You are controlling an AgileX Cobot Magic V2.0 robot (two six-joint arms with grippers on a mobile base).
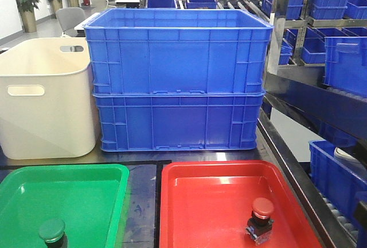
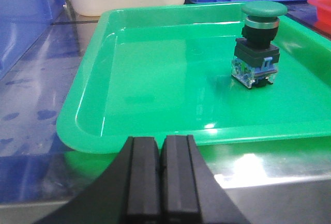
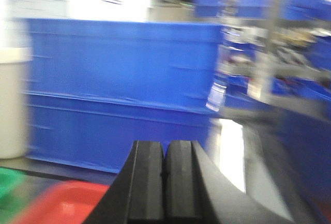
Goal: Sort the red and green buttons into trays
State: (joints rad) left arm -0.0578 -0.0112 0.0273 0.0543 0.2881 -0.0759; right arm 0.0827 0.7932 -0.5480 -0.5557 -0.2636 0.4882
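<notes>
The green button stands upright in the green tray; the left wrist view shows that button at the tray's right side. In the red tray the red button stands upright near the front right. My left gripper is shut and empty, just outside the green tray's near rim. My right gripper is shut and empty too, raised above the red tray's edge, in a blurred view. Only part of the right gripper appears in the front view, blurred at the right edge.
Two stacked blue crates stand behind the trays, with a cream tub to their left. A metal rack with more blue crates runs along the right side. The trays rest on a shiny metal table.
</notes>
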